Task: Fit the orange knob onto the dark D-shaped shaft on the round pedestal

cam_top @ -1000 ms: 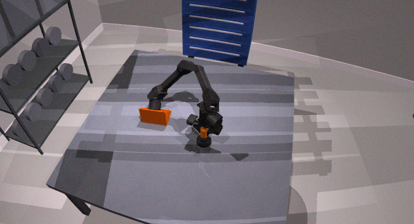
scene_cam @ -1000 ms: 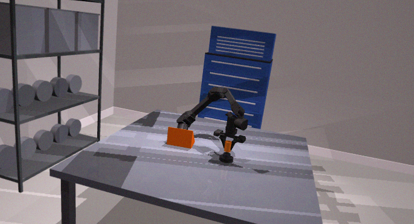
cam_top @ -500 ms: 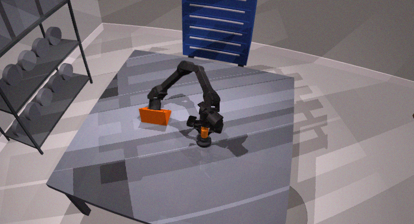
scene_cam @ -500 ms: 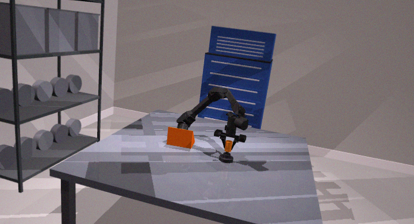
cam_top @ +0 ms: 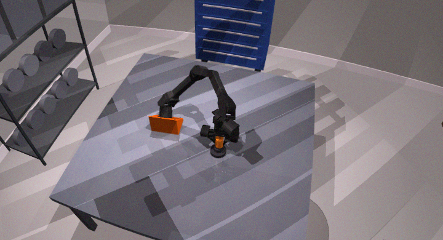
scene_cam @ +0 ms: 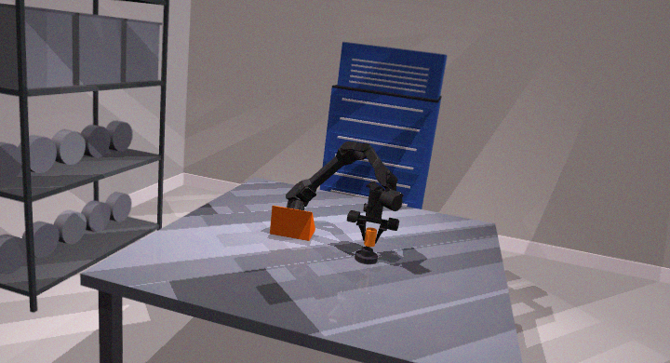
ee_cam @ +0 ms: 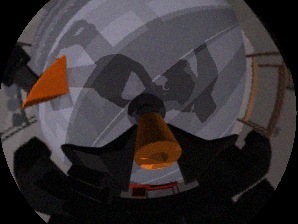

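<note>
The orange knob [cam_top: 219, 143] [scene_cam: 369, 237] [ee_cam: 158, 149] is a cylinder, roughly upright above the round dark pedestal [cam_top: 218, 153] [scene_cam: 367, 258] [ee_cam: 145, 100]. My gripper [cam_top: 219, 140] [scene_cam: 369, 235] [ee_cam: 152, 127] is shut on the knob, with one finger on either side. In the exterior view a short dark stretch shows between the knob's lower end and the pedestal's wide base, so the knob is not flush with that base. The shaft's flat side and the knob's hole around it are hidden. How far the shaft is inside the knob cannot be told.
The orange wedge-shaped block [cam_top: 165, 125] [scene_cam: 289, 223] [ee_cam: 54, 85] stands by the arm's base, left of the pedestal. The grey table [cam_top: 248, 188] [scene_cam: 225, 280] carries striped shadows. A blue drawer cabinet [cam_top: 231, 22] and a shelf rack are beyond the table.
</note>
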Available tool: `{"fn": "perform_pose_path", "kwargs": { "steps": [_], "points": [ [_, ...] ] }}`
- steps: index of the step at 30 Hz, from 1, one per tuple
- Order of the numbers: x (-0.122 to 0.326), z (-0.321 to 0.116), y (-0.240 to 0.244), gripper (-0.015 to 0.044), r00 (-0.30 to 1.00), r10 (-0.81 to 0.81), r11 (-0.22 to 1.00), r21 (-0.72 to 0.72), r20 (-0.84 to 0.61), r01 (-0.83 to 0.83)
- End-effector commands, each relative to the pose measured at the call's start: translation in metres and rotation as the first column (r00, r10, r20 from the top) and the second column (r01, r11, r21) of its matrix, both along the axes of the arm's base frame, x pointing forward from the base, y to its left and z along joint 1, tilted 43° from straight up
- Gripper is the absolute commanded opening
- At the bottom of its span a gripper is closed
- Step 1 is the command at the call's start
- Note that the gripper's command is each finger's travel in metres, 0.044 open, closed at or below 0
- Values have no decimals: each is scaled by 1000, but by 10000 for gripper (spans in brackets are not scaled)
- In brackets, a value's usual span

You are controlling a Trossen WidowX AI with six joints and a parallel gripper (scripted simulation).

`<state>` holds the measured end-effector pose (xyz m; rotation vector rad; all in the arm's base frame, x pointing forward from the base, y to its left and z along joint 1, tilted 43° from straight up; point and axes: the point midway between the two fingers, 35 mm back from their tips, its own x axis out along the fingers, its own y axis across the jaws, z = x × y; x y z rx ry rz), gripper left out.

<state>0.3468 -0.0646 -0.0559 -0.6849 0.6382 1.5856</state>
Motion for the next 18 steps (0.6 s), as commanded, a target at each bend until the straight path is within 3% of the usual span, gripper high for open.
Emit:
{"fn": "perform_pose_path", "kwargs": {
  "steps": [1,18],
  "points": [
    [0,0,1,0,1000,3,1000,2,6,-3],
    [-7,1,2,0,1000,3,1000,2,5,-3]
  ]
}}
